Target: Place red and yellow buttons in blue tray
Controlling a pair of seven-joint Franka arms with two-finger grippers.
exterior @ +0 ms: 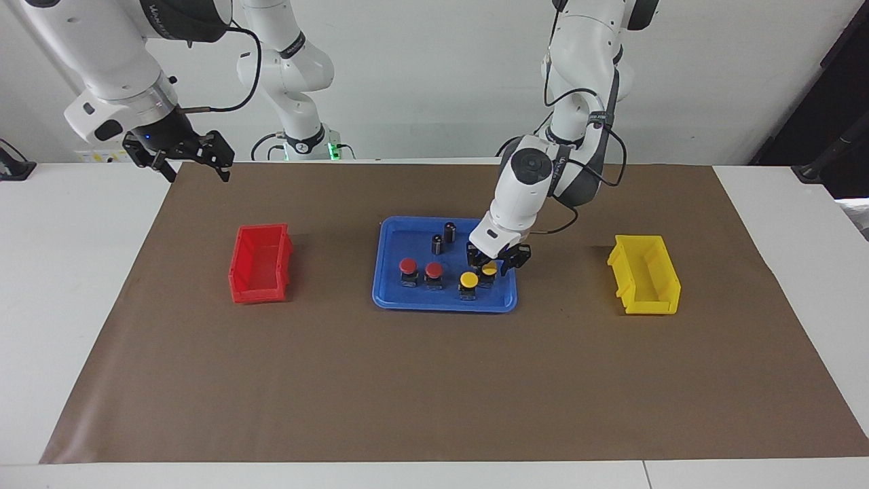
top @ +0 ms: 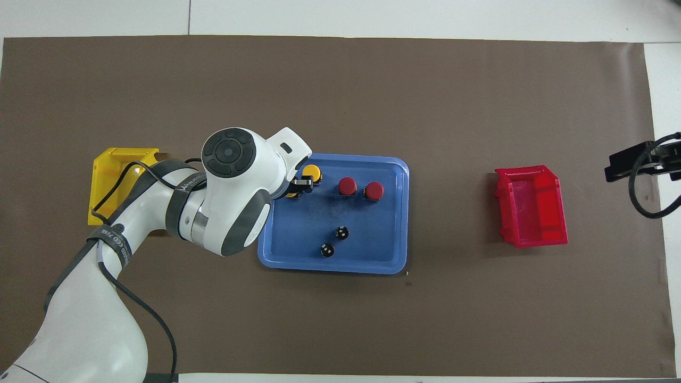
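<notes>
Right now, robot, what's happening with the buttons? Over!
Left gripper low in the blue tray, right at the fourth button. All four buttons in tray. Right gripper waiting, open, off at its own end. Nothing blocking.
</notes>
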